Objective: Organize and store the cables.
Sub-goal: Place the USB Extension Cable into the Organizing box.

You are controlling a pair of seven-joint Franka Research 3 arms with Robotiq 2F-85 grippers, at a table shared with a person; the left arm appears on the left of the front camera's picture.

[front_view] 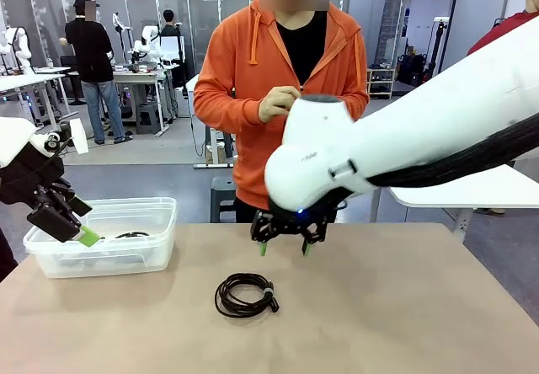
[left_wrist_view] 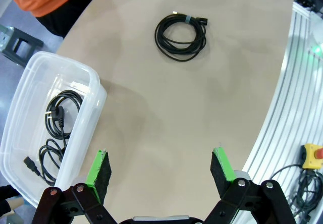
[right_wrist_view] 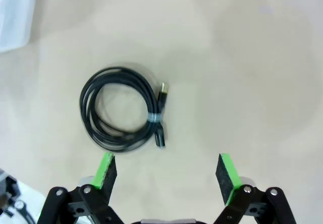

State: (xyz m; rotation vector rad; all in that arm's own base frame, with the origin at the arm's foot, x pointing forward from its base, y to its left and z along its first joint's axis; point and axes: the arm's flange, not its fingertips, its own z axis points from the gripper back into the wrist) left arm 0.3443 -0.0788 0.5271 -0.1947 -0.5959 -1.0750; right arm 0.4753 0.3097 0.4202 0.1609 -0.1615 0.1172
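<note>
Front view: one coiled cable lies flat on the table, near the middle. The right gripper hangs above and just to the right of it, clear of the table. The left gripper sits in front of the near left corner of a clear plastic bin. From here only a thin dark line shows inside the bin.

Left wrist view: looks down into the bin and shows two more cables there, an upper coil and a lower coil with a black plug end. The left gripper has its jaws spread wide over bare tabletop, gripping nothing. The loose coiled cable lies well apart from the bin.

Right wrist view: the right gripper has its jaws spread wide with nothing between the pads. The coiled cable lies below, nearer the left pad. A pale band ties the coil, with a gold-tipped plug beside it.

Surroundings: a person in an orange hoodie stands at the far edge with both hands at chest height. The right arm's white body covers part of the person's torso. A red stop button sits beyond the table rail.
</note>
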